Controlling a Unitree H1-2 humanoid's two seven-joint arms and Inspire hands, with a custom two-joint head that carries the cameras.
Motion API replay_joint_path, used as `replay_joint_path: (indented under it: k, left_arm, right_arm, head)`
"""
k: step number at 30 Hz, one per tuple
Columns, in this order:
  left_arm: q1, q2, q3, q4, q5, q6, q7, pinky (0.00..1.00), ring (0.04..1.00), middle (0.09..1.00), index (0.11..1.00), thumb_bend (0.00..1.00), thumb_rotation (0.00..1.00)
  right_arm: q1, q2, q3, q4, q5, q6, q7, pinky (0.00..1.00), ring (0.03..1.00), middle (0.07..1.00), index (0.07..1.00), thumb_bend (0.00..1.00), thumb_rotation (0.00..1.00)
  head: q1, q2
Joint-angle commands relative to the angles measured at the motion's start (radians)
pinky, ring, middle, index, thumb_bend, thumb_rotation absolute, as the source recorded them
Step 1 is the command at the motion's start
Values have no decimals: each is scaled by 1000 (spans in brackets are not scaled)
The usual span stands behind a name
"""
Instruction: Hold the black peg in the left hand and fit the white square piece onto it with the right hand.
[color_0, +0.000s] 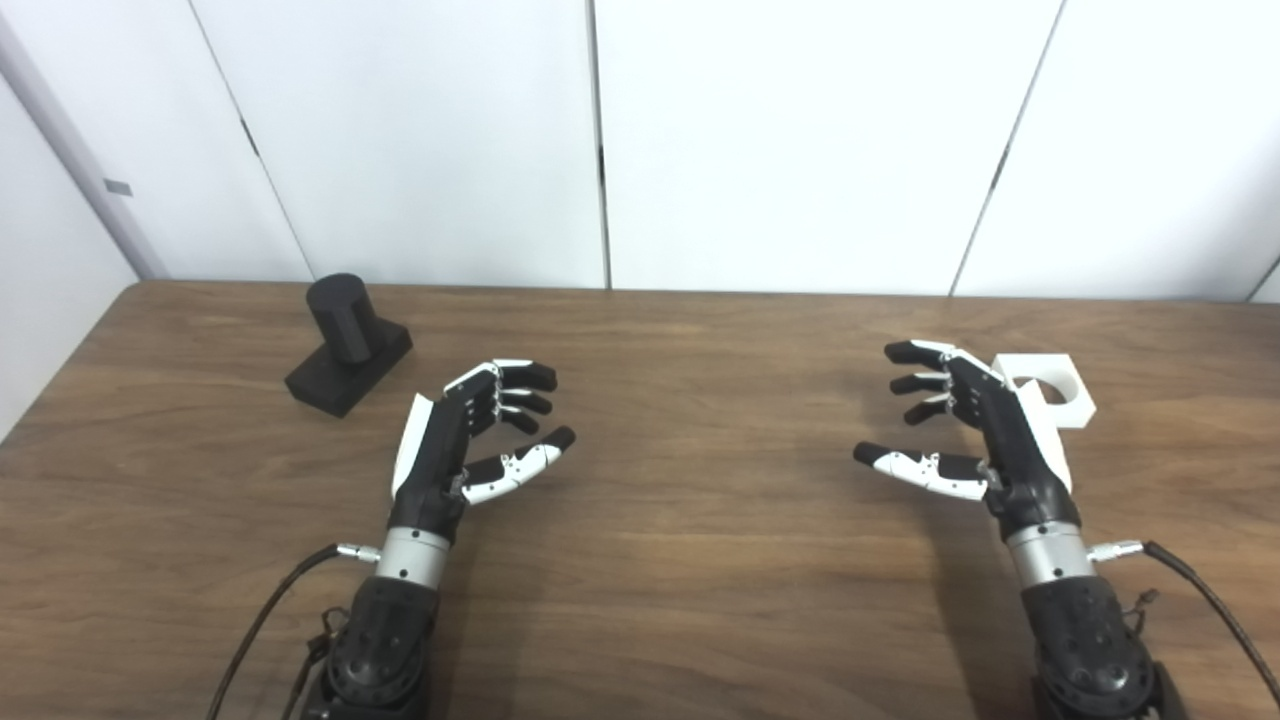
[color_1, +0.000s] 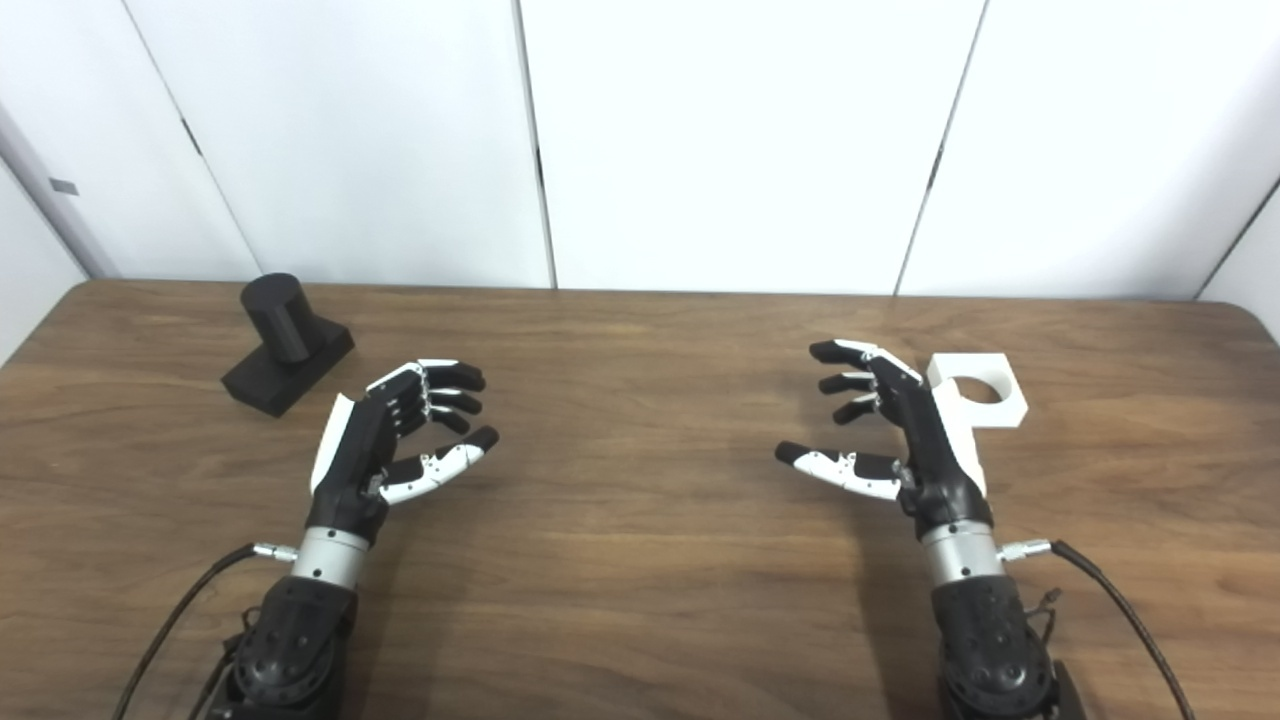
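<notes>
Start of task: I see both hands released, holding nothing. The black peg (color_0: 345, 342) stands upright on the worktop (color_0: 700, 560), beyond and outboard of my left robot hand (color_0: 470, 430); the white square piece (color_0: 1050, 390) lies just behind my right robot hand (color_0: 960, 430).

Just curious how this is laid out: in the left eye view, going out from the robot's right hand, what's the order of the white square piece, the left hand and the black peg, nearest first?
From the right hand:
1. White square piece, right beside it, partly hidden behind the hand.
2. Left hand, across the table's middle, open and empty.
3. Black peg, far left, toward the back edge.
</notes>
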Motion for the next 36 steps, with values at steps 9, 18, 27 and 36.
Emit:
replay_joint_path:
  k: [9,18,27,36]
  left_arm:
    - [-27,6,-1,3,2,-36,5,515,604,667,636,646,21]
    - [-30,3,-2,4,8,-35,9,495,582,644,621,655,1]
    - [-23,-28,-21,-3,37,-6,27,504,597,644,637,659,18]
    - [-33,-72,-36,58,53,-43,53,510,607,644,626,665,0]
  right_arm:
    - [-30,-10,-6,-21,2,-28,-10,509,657,739,704,592,0]
    - [-34,-11,-8,-7,3,-46,-15,502,651,736,696,603,0]
    - [-23,-41,-20,-1,25,-55,1,513,651,742,714,583,0]
    - [-1,-30,-43,-80,89,58,29,531,678,767,720,539,0]
  head:
    - [14,-3]
    - [24,-10]
    - [236,-67]
    - [329,-131]
